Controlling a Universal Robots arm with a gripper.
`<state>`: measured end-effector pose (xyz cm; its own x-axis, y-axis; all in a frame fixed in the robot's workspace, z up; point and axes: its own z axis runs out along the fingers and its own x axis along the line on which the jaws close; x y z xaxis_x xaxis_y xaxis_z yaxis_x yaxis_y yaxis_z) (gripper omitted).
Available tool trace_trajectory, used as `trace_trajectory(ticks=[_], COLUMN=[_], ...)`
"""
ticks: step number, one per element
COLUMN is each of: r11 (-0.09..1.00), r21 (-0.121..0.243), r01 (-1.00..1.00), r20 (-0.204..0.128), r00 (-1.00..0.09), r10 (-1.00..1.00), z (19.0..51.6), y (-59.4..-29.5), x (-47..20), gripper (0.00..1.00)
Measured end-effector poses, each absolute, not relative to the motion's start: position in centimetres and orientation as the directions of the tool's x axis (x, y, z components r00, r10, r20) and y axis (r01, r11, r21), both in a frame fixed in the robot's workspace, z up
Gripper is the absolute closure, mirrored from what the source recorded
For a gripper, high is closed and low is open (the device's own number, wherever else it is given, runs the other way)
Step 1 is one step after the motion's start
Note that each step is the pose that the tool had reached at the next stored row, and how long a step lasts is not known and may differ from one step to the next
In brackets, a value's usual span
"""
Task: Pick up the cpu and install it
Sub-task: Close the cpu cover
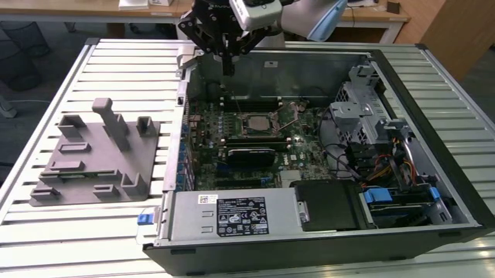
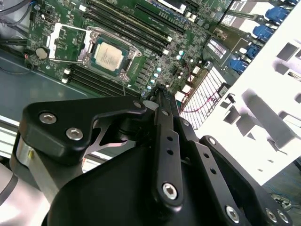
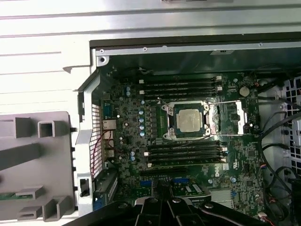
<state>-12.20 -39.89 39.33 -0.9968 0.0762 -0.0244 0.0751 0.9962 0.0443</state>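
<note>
Cpu [image 1: 255, 123] lies in the motherboard socket [image 3: 165, 119]; end effector [image 1: 228, 72], fingers pressed together, hangs at eleven o'clock from it in the exterior view.

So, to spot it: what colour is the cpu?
The cpu is pale silver; see the first wrist view.

One cpu [image 3: 190, 120], one case [image 1: 309, 255], one tray [image 1: 85, 179] (grey, pegged).

Cpu [image 3: 190, 118] w/ matt silver metal top, grey plastic tray [image 1: 97, 162]
</note>
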Motion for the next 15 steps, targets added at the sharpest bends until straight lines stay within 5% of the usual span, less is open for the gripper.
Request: trace_trajectory(ticks=[15], r11=[0.996], r21=[0.044], r01=[0.079], r20=[-0.025], r00=[-0.996], r10=[0.080], z=[39.21], y=[-39.89], x=[-12.05], gripper=[0.89])
